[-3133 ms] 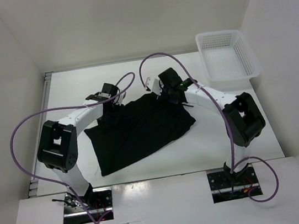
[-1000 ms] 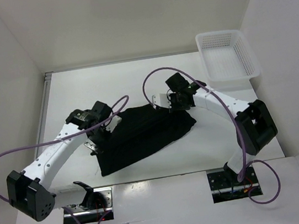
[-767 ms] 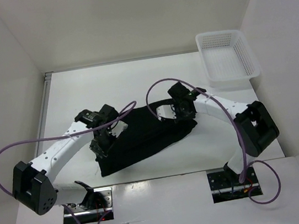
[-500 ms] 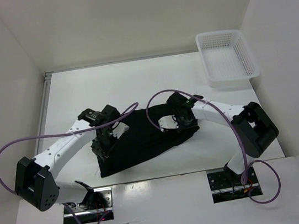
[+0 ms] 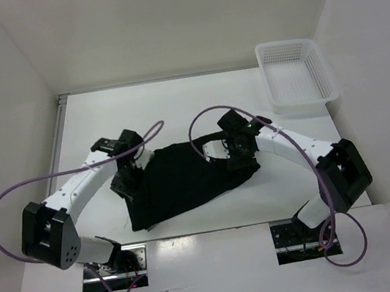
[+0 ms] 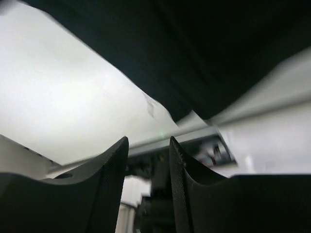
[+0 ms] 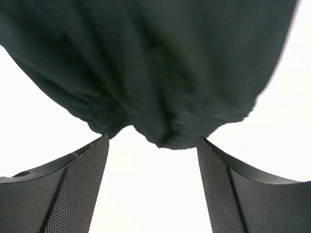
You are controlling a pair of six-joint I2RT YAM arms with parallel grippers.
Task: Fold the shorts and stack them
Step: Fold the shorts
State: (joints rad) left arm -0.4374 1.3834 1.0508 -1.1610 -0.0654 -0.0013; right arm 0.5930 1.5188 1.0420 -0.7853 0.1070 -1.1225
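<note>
While the shorts (image 5: 182,180) lie spread, the mesh basket (image 5: 305,103) stands well apart.

Top view: shorts (image 5: 185,180) edge at 10 and 2 o'clock covered by left gripper (image 5: 122,181) and right gripper (image 5: 234,153); fingertips hidden beneath wrists. Left wrist view: shorts blurred, cut at 12 o'clock; clutter (image 6: 160,170) at 6 o'clock unreadable. Right wrist view: shorts cut at 12 o'clock, fingers (image 7: 77,194) at 6.

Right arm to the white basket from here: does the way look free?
Probably yes. The right gripper is open and empty at the right edge of the shorts, and nothing stands between it and the basket at the table's far right.
</note>
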